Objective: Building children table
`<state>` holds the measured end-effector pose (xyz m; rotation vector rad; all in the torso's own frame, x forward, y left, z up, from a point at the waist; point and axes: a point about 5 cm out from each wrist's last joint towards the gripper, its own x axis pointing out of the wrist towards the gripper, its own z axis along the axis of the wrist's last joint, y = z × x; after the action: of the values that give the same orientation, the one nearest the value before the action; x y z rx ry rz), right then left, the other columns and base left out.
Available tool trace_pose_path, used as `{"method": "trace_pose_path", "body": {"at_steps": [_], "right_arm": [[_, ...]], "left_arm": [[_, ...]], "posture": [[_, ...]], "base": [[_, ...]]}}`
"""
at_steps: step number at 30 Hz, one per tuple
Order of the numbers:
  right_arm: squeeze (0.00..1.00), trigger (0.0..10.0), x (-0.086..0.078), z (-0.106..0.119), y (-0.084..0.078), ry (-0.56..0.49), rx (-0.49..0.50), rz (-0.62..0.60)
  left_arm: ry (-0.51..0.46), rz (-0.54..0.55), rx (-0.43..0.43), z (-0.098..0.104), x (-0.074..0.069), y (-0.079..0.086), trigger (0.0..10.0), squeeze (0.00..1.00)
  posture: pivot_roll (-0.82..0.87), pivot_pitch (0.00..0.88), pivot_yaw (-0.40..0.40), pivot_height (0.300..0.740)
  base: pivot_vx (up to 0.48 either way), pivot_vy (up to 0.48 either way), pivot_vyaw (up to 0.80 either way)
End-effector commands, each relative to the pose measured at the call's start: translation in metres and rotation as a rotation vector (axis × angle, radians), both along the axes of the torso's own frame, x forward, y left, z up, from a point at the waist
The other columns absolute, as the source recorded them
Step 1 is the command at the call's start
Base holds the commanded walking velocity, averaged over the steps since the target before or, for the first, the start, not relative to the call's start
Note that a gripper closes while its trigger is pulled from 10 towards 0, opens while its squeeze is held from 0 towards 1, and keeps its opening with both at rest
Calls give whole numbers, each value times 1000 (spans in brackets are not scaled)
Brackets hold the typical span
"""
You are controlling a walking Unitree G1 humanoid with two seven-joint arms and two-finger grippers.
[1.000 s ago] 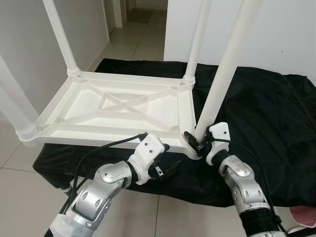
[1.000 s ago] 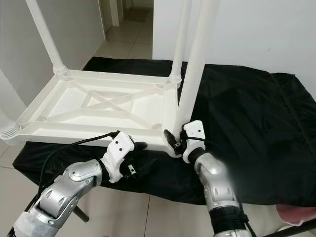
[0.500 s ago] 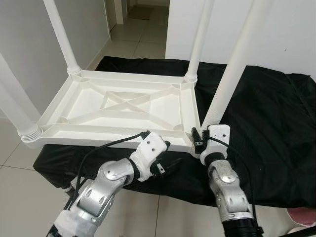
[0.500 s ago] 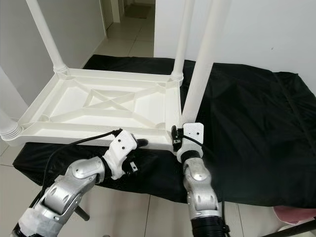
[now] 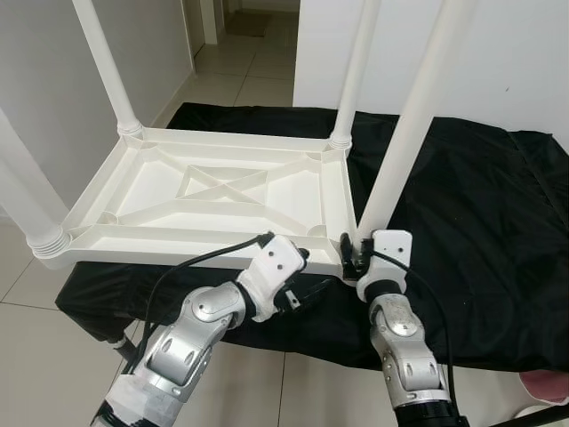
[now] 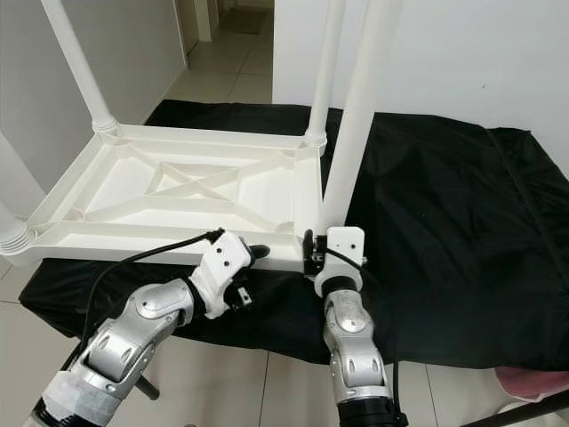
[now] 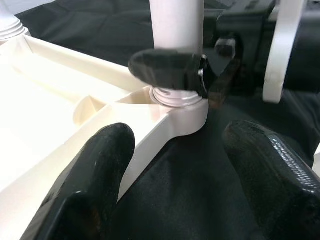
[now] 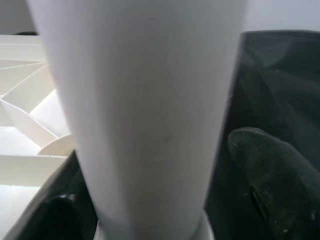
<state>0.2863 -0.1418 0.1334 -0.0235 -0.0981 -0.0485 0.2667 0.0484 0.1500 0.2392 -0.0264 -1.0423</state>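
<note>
here, an upturned white plastic children's table (image 5: 222,191) lies top-down on a worktop draped in black cloth (image 5: 480,205), its ribbed underside with crossed braces facing up. four white legs rise from its corners: a far left leg (image 5: 105,67), a far right leg (image 5: 356,71), a near left leg (image 5: 22,191) with a ridged collar at its foot, and a near right leg (image 5: 411,111) that leans slightly away to the right as it climbs. the right claw (image 5: 354,255) sits at the foot of the near right leg, at the table's near right corner, its two black fingers (image 7: 167,69) open around the leg just above the socket; in the right wrist view the leg (image 8: 145,110) stands between the fingers, one dark finger (image 8: 272,180) on each side. the left claw (image 5: 311,289) rests low, just in front of the table's near edge and just beside that same corner, over the black cloth; its fingers (image 7: 97,175) are spread wide, with the corner socket and the edge of the table between them in the left wrist view, holding nothing. a black cable (image 5: 191,265) loops from the left wrist back along the silver arm. beyond the worktop are pale floor tiles (image 5: 240,80) and a white wall (image 5: 524,62).
</note>
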Motion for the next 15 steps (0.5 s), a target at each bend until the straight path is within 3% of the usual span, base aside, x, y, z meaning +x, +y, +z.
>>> {"method": "trace_pose_path", "body": {"at_steps": [1, 3, 6, 9, 11, 13, 15], "right_arm": [[0, 10000, -11, 3, -8, -39, -24, 10], [0, 10000, -23, 4, -12, -65, -8, 30], [0, 10000, -26, 4, -12, -72, -3, 36], [0, 10000, -46, 2, -9, -77, 2, 89], [0, 10000, -46, 2, -9, -77, 2, 89], [0, 10000, -62, 2, -6, -80, -19, 152], [0, 10000, -65, 1, -6, -75, -21, 173]], "left_arm": [[-23, 78, -21, 5, 5, 3, 10000, 0], [-13, 77, -33, 4, 3, 5, 10000, 0], [-10, 77, -36, 3, 2, 5, 10000, 0], [4, 113, -35, 3, 5, 17, 10000, 0], [4, 113, -35, 3, 5, 17, 10000, 0], [-5, 132, -3, 4, 9, 35, 10000, 0], [-10, 135, 9, 5, 10, 40, 10000, 0]], "posture": [[-64, 43, -8, 740], [-64, 43, -8, 740], [-64, 43, -8, 740], [-73, 63, 5, 740], [-73, 63, 5, 740], [-69, 80, 11, 740], [-67, 82, 11, 740]], "base": [[0, 0, 0], [0, 0, 0], [0, 0, 0], [0, 0, 0], [0, 0, 0], [0, 0, 0], [0, 0, 0]]}}
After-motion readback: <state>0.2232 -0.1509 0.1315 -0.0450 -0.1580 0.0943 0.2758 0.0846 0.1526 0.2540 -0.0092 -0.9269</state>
